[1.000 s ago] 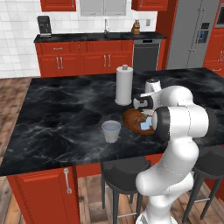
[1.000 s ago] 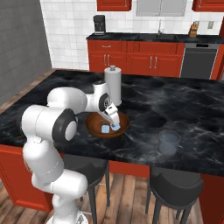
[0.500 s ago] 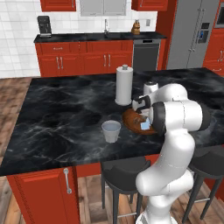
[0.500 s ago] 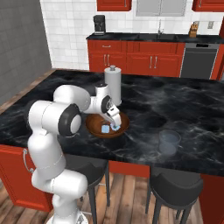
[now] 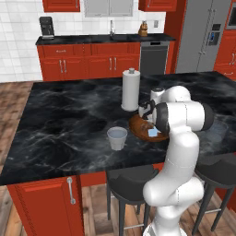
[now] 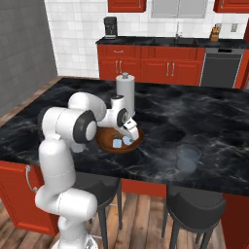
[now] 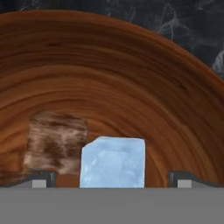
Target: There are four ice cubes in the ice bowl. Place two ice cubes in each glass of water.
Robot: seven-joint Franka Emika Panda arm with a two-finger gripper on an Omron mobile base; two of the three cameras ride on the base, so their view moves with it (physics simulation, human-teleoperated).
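The reddish-brown wooden ice bowl (image 5: 138, 125) (image 6: 106, 143) (image 7: 113, 87) sits mid-counter. My gripper (image 5: 147, 123) (image 6: 130, 134) (image 7: 112, 181) reaches down into it, open. In the hand view a pale blue ice cube (image 7: 112, 162) lies between the two fingertips (image 7: 41, 179), and neither tip touches it. A second, see-through ice cube (image 7: 57, 142) lies to its left. Two cubes (image 6: 117, 143) also show in the right base view, and one cube (image 5: 152, 132) in the left base view. One glass of water (image 5: 117, 138) stands left of the bowl, another glass (image 6: 188, 158) (image 5: 216, 131) to its right.
A tall white paper-towel roll (image 5: 131, 90) (image 6: 125, 93) stands just behind the bowl. The black marble island (image 5: 60, 120) stretches wide on both sides. Dark stools (image 5: 133, 182) (image 6: 194, 206) sit under its near edge.
The arm's elbow has swung in closer over the bowl. The hand stays low inside the bowl and the jaws stay wide apart.
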